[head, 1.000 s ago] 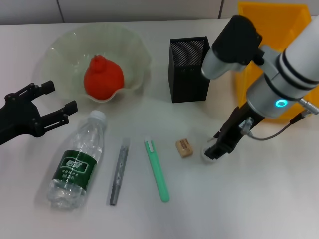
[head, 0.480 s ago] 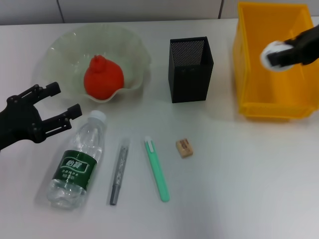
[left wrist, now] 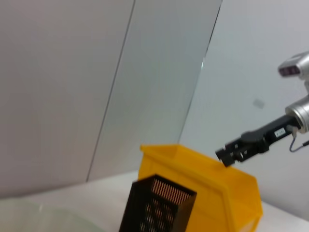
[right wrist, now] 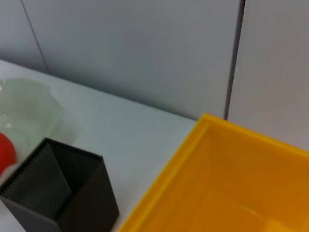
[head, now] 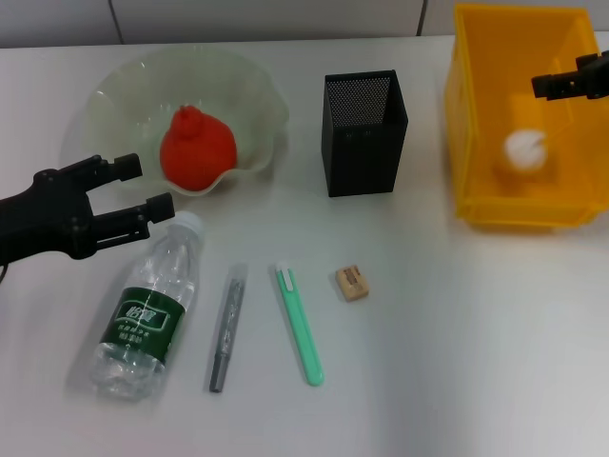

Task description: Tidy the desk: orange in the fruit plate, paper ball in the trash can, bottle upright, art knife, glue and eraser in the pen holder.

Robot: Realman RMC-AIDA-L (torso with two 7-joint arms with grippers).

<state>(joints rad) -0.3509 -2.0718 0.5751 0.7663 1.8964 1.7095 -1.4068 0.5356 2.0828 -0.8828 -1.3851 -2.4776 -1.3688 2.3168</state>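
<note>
Lying in trash can (head: 476, 143), paper ball (head: 522, 149) below right gripper (head: 561, 83)

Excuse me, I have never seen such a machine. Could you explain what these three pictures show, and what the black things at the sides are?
It is a robot with two arms. The large picture looks down from its head; the other two come from cameras on its wrists. The black claw on the left is the left end effector, open, holding nothing, just above the bottle, which lies on its side. The right end effector, also empty, hovers over the yellow trash can; the paper ball is inside it. The orange sits in the fruit plate. The black pen holder stands in the middle. A grey pen-like tool, a green one and the eraser lie on the table.
</note>
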